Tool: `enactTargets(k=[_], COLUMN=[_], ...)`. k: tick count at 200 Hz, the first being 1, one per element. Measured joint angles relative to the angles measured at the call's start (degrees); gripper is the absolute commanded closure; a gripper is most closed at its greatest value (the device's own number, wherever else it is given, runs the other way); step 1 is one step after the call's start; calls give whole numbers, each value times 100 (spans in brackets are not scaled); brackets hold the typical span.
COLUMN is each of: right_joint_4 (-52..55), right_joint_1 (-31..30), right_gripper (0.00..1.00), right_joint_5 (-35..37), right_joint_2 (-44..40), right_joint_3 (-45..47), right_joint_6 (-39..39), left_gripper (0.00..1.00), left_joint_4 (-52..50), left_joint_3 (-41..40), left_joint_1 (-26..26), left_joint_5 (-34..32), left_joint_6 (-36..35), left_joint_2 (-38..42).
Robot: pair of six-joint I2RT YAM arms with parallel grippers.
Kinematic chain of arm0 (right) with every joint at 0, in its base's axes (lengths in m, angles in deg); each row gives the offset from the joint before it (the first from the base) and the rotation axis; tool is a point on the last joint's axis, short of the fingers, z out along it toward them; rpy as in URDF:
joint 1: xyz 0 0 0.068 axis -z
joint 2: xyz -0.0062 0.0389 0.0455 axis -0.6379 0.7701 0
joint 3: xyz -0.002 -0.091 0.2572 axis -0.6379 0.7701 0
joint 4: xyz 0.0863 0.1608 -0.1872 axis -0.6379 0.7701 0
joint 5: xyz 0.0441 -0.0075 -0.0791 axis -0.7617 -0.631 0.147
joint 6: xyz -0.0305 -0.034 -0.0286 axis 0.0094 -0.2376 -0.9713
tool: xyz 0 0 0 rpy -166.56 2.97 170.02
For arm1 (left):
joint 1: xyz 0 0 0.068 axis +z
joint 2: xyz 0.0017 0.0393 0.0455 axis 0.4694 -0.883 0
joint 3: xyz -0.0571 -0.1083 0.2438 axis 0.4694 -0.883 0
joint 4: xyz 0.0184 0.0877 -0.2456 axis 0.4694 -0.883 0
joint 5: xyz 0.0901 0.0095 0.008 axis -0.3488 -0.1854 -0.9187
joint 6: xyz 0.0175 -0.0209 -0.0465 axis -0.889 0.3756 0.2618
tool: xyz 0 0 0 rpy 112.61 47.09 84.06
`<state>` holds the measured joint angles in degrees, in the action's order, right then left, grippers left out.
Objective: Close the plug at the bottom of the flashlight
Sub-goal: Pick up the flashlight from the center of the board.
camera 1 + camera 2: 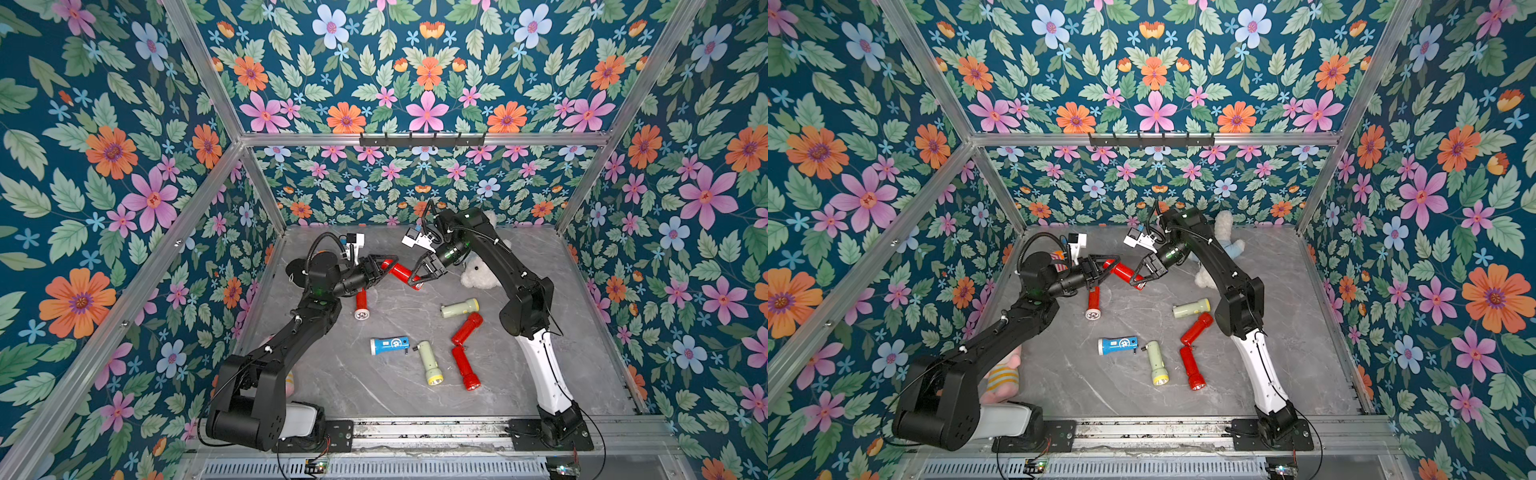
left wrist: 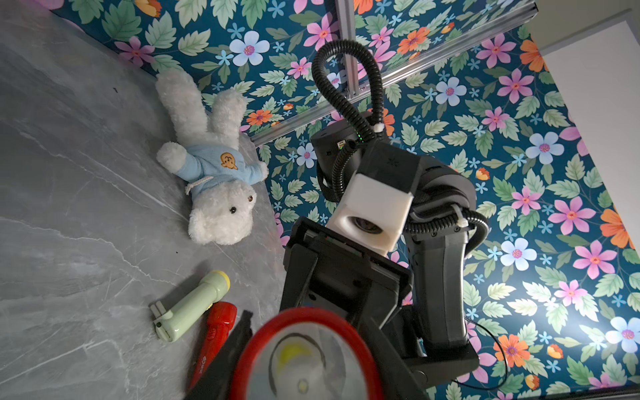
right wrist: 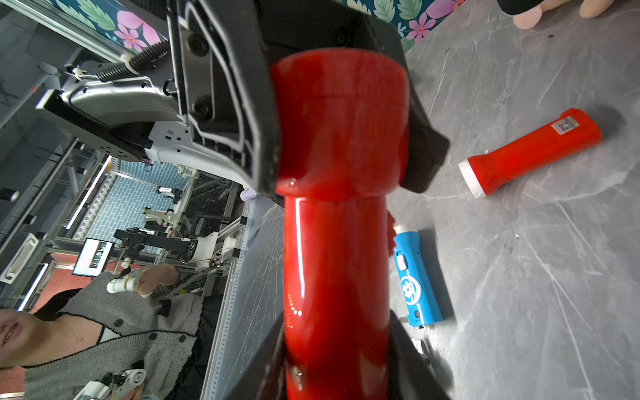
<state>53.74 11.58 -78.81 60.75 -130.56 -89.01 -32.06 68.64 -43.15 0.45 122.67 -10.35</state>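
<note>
A red flashlight (image 1: 400, 272) hangs in the air over the table's back middle, held from both ends; it shows in both top views (image 1: 1124, 271). My left gripper (image 1: 383, 266) is shut on its wide head. In the left wrist view the lens (image 2: 304, 356) faces the camera between the fingers (image 2: 239, 337). My right gripper (image 1: 417, 277) is shut on the slim body (image 3: 336, 259), near the bottom end, with its fingertips (image 3: 410, 360) on both sides. The plug at the bottom is hidden behind the right gripper.
Loose on the grey table (image 1: 561, 332) lie a red flashlight with a white rim (image 1: 360, 305), a blue one (image 1: 389, 345), two pale green ones (image 1: 459, 308) (image 1: 430, 363) and two red ones (image 1: 467, 328) (image 1: 465, 368). A white plush bear (image 1: 478, 272) lies behind the right arm.
</note>
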Motion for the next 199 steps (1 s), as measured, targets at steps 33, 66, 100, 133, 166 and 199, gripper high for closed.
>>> enactTargets(k=[33,66,100,133,166,199], right_joint_4=[-474,-1412,-1932,-2302,-2870,-4332], right_joint_1=[72,101,297,328,466,575], right_gripper=[64,53,1,1,1,1], right_joint_5=[-275,-369,-367,-284,98,1458], right_joint_2=[-20,-249,-269,-343,-754,-1950], right_joint_3=[286,881,964,1106,1694,3471], right_joint_6=[415,1123,1825,2188,2691,3560], left_gripper=[93,94,93,93,91,89], left_joint_4=[-22,201,251,387,509,691], left_joint_3=[-33,-133,-181,-227,-295,-238], left_joint_1=[-11,-20,-17,-26,-33,-31], left_joint_5=[-302,-551,-699,-699,-743,-855], left_joint_6=[205,463,439,481,597,793], left_joint_2=[-48,-144,-238,-334,-415,-636])
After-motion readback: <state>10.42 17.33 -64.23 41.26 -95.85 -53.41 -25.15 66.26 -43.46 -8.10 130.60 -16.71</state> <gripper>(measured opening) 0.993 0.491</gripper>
